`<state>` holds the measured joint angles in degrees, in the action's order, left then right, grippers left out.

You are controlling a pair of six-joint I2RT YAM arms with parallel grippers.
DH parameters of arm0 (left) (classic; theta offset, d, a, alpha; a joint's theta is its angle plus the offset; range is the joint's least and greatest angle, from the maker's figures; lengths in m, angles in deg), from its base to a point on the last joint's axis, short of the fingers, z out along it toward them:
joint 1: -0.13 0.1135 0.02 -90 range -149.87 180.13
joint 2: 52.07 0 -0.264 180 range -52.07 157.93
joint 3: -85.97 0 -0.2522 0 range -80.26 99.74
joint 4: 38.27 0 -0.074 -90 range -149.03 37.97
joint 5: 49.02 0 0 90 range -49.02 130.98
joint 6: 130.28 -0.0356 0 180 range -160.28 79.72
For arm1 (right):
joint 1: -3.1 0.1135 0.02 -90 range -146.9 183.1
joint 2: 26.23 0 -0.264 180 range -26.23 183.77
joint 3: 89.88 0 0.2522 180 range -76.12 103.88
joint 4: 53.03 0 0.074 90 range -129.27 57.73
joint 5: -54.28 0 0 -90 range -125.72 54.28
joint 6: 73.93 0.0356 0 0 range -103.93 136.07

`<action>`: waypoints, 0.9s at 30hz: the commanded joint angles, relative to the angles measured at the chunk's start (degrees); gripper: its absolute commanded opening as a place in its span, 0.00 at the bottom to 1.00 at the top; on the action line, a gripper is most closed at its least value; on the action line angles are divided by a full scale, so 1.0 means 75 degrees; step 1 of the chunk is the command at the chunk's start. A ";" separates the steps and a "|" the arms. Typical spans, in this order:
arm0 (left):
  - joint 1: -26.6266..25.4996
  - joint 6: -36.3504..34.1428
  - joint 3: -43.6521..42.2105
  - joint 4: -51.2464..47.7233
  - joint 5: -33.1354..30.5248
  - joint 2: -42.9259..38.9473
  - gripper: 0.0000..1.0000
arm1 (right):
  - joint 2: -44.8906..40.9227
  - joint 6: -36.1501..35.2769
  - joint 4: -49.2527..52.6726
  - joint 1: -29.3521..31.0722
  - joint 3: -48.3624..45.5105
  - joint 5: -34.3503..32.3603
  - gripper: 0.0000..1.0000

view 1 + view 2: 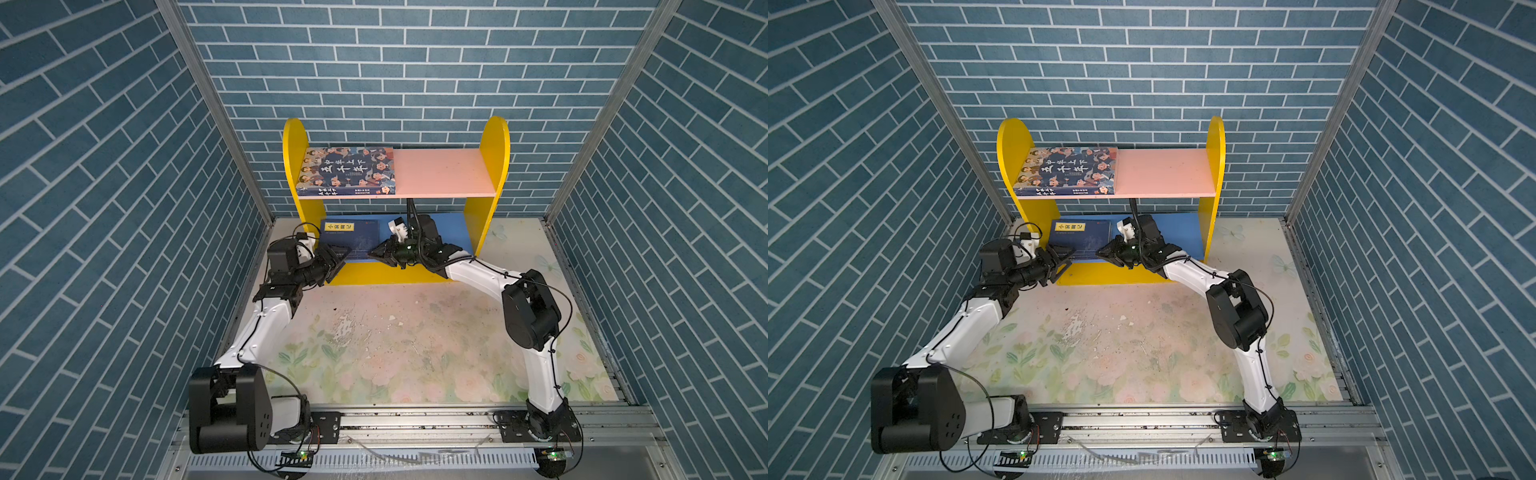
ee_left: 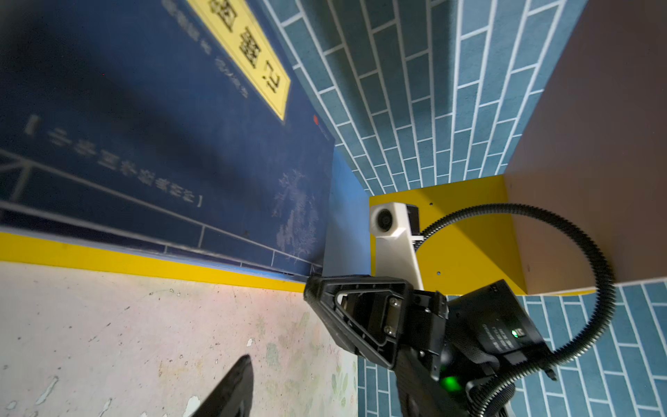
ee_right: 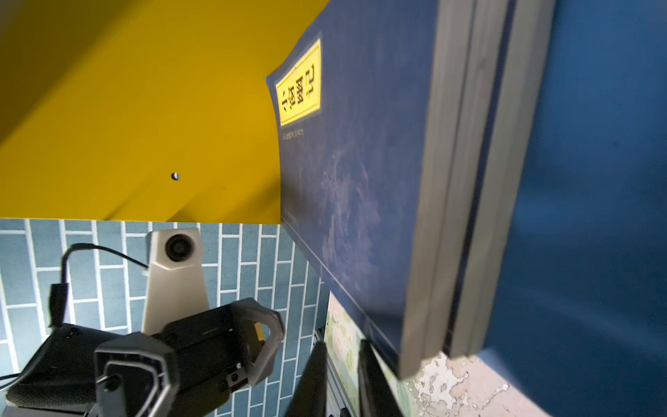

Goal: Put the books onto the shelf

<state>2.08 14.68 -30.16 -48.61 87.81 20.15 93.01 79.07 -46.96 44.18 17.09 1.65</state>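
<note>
**Books on shelf — both grippers at the lower stack**

Count: 1 shelf (image 1: 295, 141) with 2 boards, a pink upper board (image 1: 440, 172) and a blue lower board (image 1: 1183, 227). 1 thick book (image 1: 347, 170). 1 navy stack (image 1: 349, 239): from above only its top cover shows. The right wrist view shows at least three grey page-edge bands (image 3: 451, 180); I can't tell the exact count.

Writing: the thick book's cover reads 中华上下五千年 in white. The yellow label (image 1: 340, 227) on the top navy cover reads 小窗幽记. Smaller print is too blurred.

Orientation: the thick book lies flat, cover up, on the left half of the pink board, spine facing near, long axis left-right. The navy stack lies flat, cover up, on the left part of the blue board, near edge at the front lip, page edges facing right, label at the far-left corner. Its long axis I can't tell.

Hands: my left gripper (image 1: 341, 257) is at the stack's near-left corner, fingers spread, nothing between them. My right gripper (image 3: 341, 346) is at the near-right corner — fingers a narrow gap apart, nothing pinched.
</note>
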 commanded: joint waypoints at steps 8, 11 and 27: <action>0.0640 -0.2892 0.1417 -0.3883 0.1642 -0.0868 0.69 | -0.1536 0.0096 -0.1047 -0.0060 -0.1202 0.0064 0.31; 0.0995 -0.3242 0.1581 -0.4424 0.2063 -0.1153 0.69 | -0.1644 0.0139 -0.1018 -0.0075 -0.1308 0.0063 0.31; 0.2244 -0.2466 0.0725 -0.3475 0.1517 -0.1456 0.69 | -0.0763 0.0071 -0.0434 -0.0057 -0.0304 0.0359 0.15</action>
<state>18.56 -5.12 -24.15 -79.90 100.38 8.66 86.34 81.80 -50.26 43.70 11.58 4.36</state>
